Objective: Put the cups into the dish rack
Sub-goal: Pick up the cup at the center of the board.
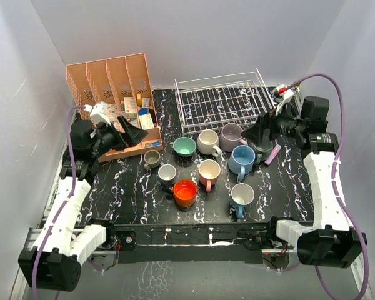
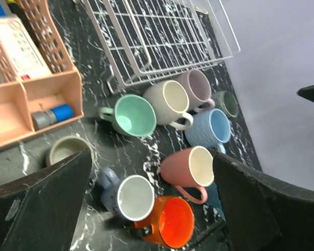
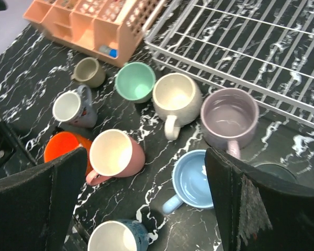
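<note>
The white wire dish rack (image 1: 220, 100) sits toward the far-right corner of the black marbled table (image 1: 128, 187). The assorted ceramic handled mugs (image 1: 209, 172) stand clustered on the table just off the rack's near edge. The left gripper (image 1: 136, 132) hangs wide open and empty by the salmon-pink slotted plastic organizer (image 1: 109, 81) at the far-left corner. The right gripper (image 1: 257, 133), equally wide and empty, hovers over what seems a dark mug (image 3: 272, 168).
</note>
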Tool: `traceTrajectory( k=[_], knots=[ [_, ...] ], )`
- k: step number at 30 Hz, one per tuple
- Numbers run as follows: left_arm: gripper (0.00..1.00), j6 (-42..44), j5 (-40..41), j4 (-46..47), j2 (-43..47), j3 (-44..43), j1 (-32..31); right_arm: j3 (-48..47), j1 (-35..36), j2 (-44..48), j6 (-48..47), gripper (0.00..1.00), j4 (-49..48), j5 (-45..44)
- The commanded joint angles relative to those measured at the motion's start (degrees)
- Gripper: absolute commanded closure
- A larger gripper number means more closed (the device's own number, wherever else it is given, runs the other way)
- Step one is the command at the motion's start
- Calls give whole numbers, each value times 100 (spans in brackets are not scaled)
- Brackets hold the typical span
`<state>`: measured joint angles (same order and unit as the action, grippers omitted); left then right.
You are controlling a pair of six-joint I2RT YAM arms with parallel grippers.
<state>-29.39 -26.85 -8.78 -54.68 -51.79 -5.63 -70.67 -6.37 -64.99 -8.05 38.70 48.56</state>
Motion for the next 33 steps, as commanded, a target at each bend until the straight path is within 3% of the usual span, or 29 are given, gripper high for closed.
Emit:
traceTrajectory(
  k=[1, 4, 7, 14, 17, 21, 24, 26, 33],
  knots=[
    [3, -793, -897, 522, 548, 401, 91, 416, 54, 493, -424, 2, -507, 932],
    [3, -945, -913, 515, 850, 615, -211, 667, 24, 728, -793, 2, -420, 1229],
    [4, -856, -452, 281, 986, 616, -992, 839, -13, 910, -1124, 2, -297, 1423],
    [11, -495, 1579, -601, 436, -66, -4064, 1218, -128, 1175, -1660, 2, -257, 1682],
    [11, -430, 2464, -917, 67, -296, -4908, 1345, -168, 1212, -1795, 2, -279, 1625],
    [14, -403, 3272, -1547, -478, -609, -5277, 1491, -196, 1268, -1880, 2, -366, 1575],
    [27, -330, 3883, -2281, -930, -939, -5340, 1562, -255, 1300, -1905, 2, -426, 1586],
    [30, -272, 4133, -2687, -1162, -1115, -5356, 1602, -301, 1323, -1902, 2, -496, 1587],
    [55, 180, 4009, -2904, -1681, -1079, -5361, 1781, -358, 1354, -1828, 2, -702, 1557]
  ],
)
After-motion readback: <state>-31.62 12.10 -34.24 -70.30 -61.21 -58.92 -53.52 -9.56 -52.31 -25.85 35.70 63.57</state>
